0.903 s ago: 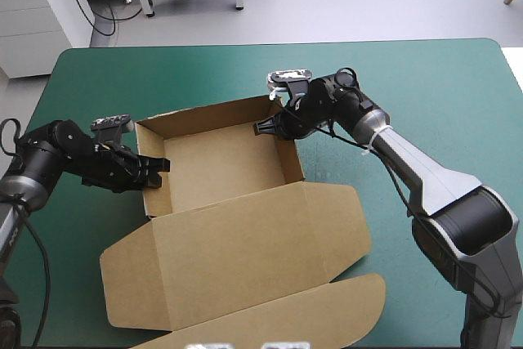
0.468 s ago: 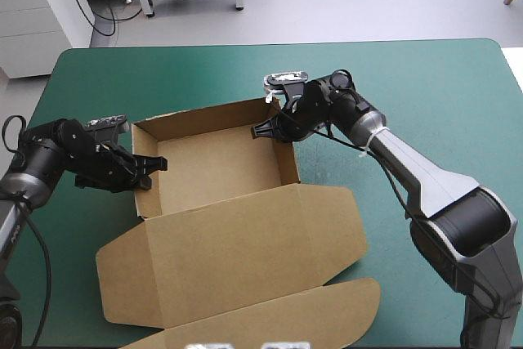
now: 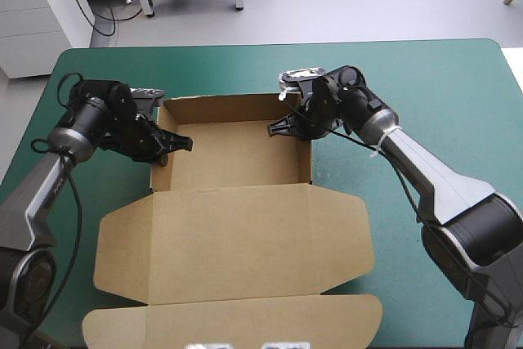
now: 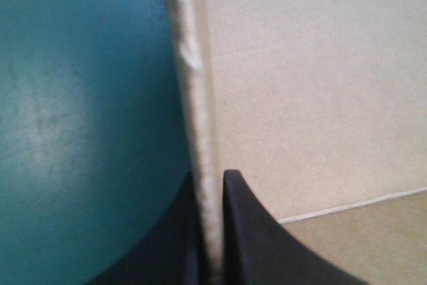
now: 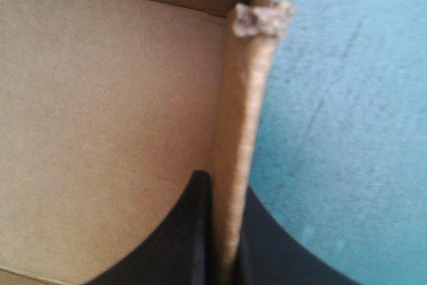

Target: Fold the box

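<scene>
You have the brown box (image 3: pixel 233 157) standing as an open tray mid-table on the teal-green cover (image 3: pixel 458 96), its lid (image 3: pixel 245 243) flat toward the near edge. Your left gripper (image 3: pixel 169 147) pinches the left wall (image 4: pixel 193 98) and your right gripper (image 3: pixel 288 127) the right wall (image 5: pixel 237 131), both nearly closed on board. Pull unevenly and a wall could crease or untuck, or the tray could skew.

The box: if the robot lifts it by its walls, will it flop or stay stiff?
Probably fairly stiff: the box holds its thin walls upright while jaws pinch two of them. Likely light, being one empty sheet of board. The flat lid would probably droop at its crease when lifted.
</scene>
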Tool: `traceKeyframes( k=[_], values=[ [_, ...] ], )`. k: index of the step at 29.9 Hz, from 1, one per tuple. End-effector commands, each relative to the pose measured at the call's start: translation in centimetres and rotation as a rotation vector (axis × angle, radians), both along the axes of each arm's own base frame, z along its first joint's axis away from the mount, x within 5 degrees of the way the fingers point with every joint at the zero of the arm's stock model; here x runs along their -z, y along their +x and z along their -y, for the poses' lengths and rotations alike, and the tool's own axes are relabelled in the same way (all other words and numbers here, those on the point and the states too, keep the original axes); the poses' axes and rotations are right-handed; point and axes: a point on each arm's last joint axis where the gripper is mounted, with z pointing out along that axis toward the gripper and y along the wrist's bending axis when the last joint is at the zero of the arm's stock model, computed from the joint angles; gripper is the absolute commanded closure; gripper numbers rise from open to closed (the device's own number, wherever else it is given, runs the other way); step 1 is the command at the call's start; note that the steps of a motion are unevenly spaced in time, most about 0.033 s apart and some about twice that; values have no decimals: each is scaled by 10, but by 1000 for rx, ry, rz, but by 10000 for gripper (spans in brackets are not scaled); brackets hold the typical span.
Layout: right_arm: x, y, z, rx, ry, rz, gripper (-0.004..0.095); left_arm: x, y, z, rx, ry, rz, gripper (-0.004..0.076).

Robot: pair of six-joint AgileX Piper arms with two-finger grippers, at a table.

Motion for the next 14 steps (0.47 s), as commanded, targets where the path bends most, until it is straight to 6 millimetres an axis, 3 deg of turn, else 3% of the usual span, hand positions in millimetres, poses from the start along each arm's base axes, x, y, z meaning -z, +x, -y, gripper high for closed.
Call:
traceKeyframes(
  k=[1,6,14],
  values=[
    [-41,-10,23,-1,-22,87,924,-18,8,15,58,19,113,731],
    [-40,-10,25,6,-20,72,924,-12,13,35,111,62,114,731],
    [-38,-11,31,20,-91,58,924,-2,16,45,119,47,80,731]
  ],
)
